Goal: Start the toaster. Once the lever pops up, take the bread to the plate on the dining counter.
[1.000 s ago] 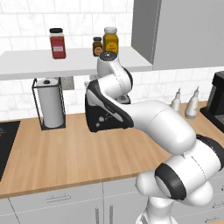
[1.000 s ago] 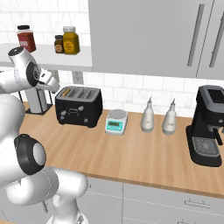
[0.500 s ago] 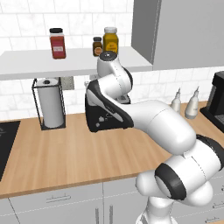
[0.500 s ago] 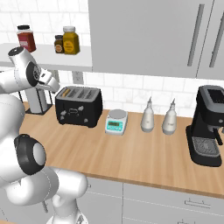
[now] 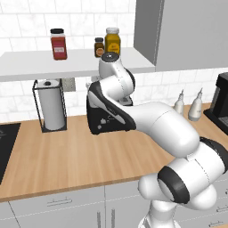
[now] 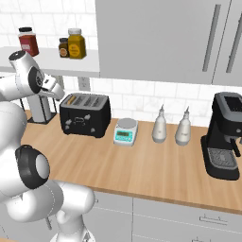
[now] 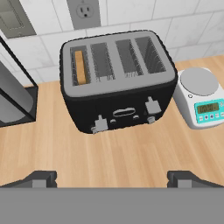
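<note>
The toaster [image 7: 117,81] stands on the wooden desk [image 7: 109,159] against the tiled wall, seen from above and in front through the hand view. Its long axis runs left to right in that view, with four slots across the silvery top. The bread [image 7: 79,67] sits on edge in the leftmost slot, only its upper crust showing; the other three slots appear empty, though their depths are dark. Two levers project from the front face: the left lever [image 7: 100,124], on the bread's side, and the right lever [image 7: 152,106].

The gripper [image 7: 111,178] hangs above and in front of the toaster, its fingers [image 7: 40,178] spread to full width and holding nothing. The left lever lies ahead of the fingers and slightly toward the left finger, so the coming move is probably a short advance and descent onto it.

A kitchen scale [image 7: 201,98] stands just beside the toaster's right end; a paper-towel holder [image 7: 13,94] stands off its left end.
</note>
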### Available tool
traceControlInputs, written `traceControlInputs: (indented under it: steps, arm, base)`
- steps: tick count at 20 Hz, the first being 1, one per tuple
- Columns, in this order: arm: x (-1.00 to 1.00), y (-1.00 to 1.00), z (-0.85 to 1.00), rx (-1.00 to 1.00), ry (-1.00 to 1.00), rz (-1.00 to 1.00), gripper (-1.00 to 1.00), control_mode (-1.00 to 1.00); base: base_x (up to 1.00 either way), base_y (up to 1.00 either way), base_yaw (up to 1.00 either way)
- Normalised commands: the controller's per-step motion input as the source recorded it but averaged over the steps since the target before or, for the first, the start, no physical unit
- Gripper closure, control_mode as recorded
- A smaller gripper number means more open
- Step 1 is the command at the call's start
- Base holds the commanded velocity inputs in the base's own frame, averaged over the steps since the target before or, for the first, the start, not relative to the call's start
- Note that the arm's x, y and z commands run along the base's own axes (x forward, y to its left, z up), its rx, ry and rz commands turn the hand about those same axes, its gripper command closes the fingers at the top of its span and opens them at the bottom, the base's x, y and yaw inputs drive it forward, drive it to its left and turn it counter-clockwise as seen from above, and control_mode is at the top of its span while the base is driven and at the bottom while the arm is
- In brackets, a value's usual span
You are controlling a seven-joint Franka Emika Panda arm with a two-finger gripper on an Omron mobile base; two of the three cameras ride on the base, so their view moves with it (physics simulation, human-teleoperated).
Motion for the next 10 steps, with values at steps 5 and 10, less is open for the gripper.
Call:
traceControlInputs:
  steps: [5,10]
  arm:
    - [0.0,0.0,0.0,0.0,0.0,0.0,-1.0,-1.0]
    - [0.0,0.0,0.0,0.0,0.0,0.0,-1.0,-1.0]
  base:
    - [0.0,0.0,0.0]
    - [0.0,0.0,0.0]
